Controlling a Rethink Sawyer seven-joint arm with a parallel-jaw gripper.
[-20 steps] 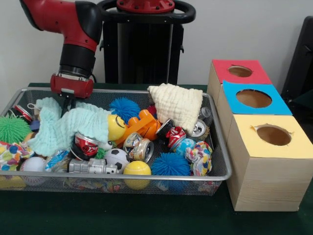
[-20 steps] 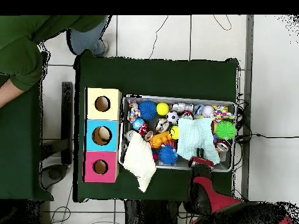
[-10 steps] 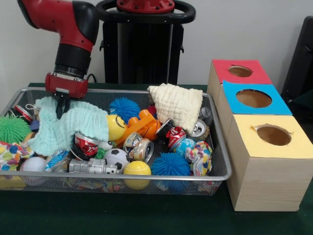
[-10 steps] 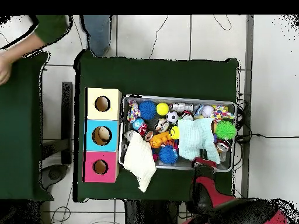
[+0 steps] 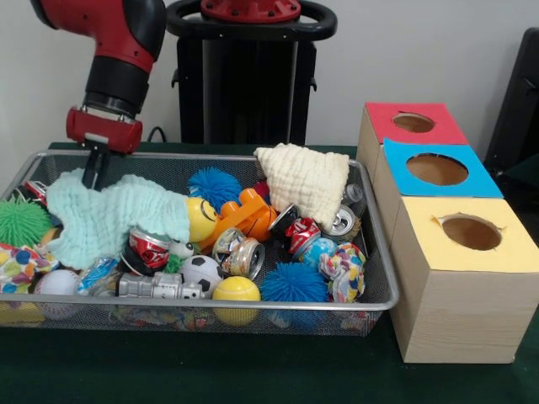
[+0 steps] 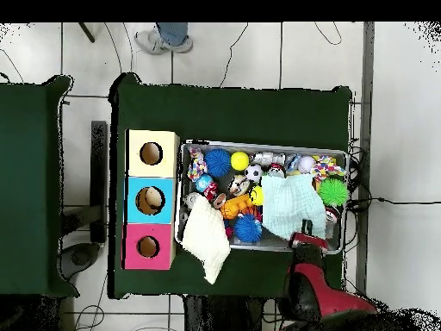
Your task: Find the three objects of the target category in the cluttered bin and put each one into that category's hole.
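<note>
My gripper (image 5: 93, 171) hangs over the wire bin's (image 5: 253, 304) far left corner, shut on the back edge of a mint green cloth (image 5: 118, 219), which drapes over the toys there. From above, the gripper (image 6: 307, 238) sits at the bin's bottom right, with the mint cloth (image 6: 293, 205) spread beside it. A cream cloth (image 5: 305, 181) lies over the bin's far right rim. Crushed cans (image 5: 150, 248) (image 5: 244, 255) (image 5: 301, 231) lie among a blue spiky ball (image 5: 213, 185), a soccer ball (image 5: 202, 271) and a yellow ball (image 5: 236, 290).
Three wooden boxes stand right of the bin, each with a round hole: red top (image 5: 413, 123), blue top (image 5: 436, 168), yellow top (image 5: 470, 232). A green spiky ball (image 5: 21, 220) sits at the bin's left end. A person's shoe (image 6: 168, 36) shows at the overhead view's top.
My gripper has risen and shifted left in the front view, dragging the mint cloth's back edge with it. The person has moved almost out of the overhead view.
</note>
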